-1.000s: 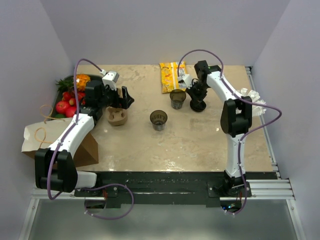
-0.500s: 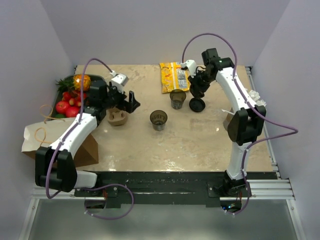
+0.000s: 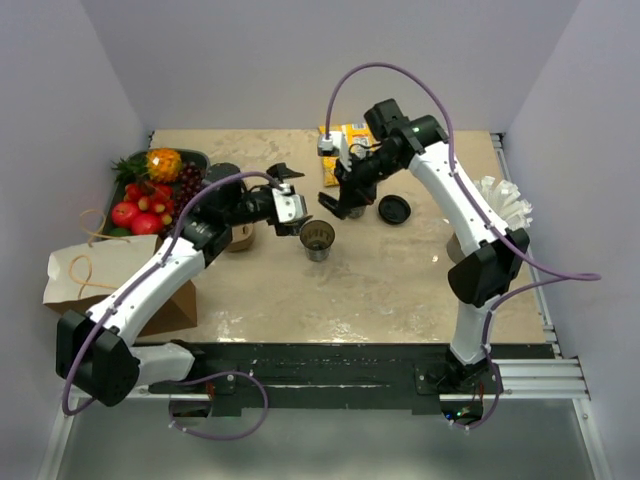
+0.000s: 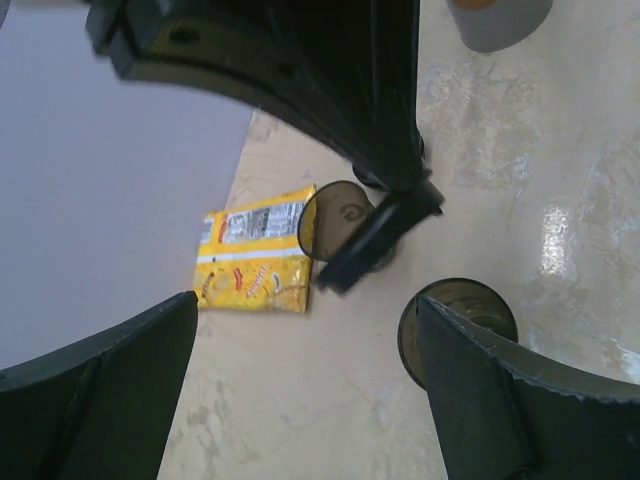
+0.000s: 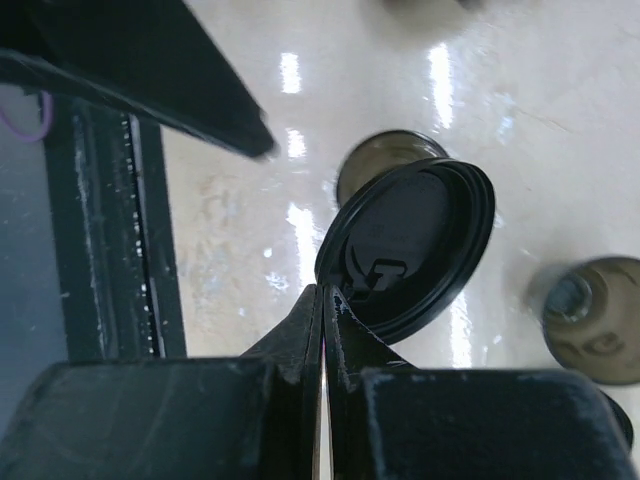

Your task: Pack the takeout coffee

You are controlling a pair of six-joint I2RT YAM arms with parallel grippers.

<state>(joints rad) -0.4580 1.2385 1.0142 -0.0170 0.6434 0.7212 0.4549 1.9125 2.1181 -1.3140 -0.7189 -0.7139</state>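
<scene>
Two open brown coffee cups stand mid-table: one at the centre (image 3: 318, 240) (image 4: 455, 312) (image 5: 385, 160), one behind it (image 4: 330, 218) (image 5: 590, 315), mostly hidden by the right arm in the top view. My right gripper (image 3: 337, 203) (image 5: 325, 292) is shut on the rim of a black lid (image 5: 410, 250), which hangs tilted above and just behind the centre cup. A second black lid (image 3: 394, 209) lies on the table. My left gripper (image 3: 294, 202) (image 4: 308, 310) is open just left of the centre cup, holding nothing. The cardboard cup carrier (image 3: 238, 237) sits behind the left arm.
A brown paper bag (image 3: 100, 280) lies at the left edge. A dark tray of fruit (image 3: 150, 185) sits at the back left. A yellow snack packet (image 3: 343, 152) (image 4: 250, 262) lies at the back. A bunch of white utensils stands in a brown holder at the right edge.
My right gripper has risen from the lid spot and swung left with a black lid toward the centre cup. My left gripper has moved right from the carrier to that cup.
</scene>
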